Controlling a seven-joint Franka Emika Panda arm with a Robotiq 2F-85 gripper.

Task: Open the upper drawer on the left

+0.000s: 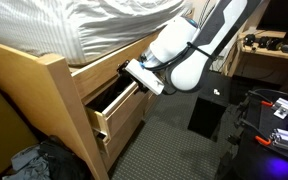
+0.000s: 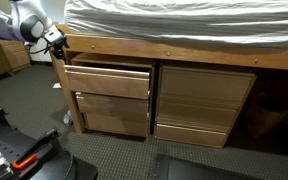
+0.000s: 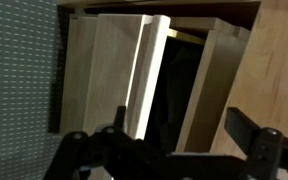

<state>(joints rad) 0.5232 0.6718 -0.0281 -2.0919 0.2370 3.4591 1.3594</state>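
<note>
Standing partly pulled out beneath the bed frame [image 1: 44,75], the upper drawer [image 1: 116,103] is seen in an exterior view, the gripper [image 1: 144,76] close above its front; in an exterior view the upper drawer [image 2: 109,78] is shown jutting past the lower drawer front [image 2: 112,112]; in the wrist view its dark interior is seen, and the fingers [image 3: 84,152] are held wide apart, empty.

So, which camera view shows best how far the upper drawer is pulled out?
An exterior view: there the upper drawer is seen from the side, with its front, pale box side and dark interior clearly out. In an exterior view facing the drawer, mostly its front shows. The wrist view looks into it from close up, cropped.
</note>
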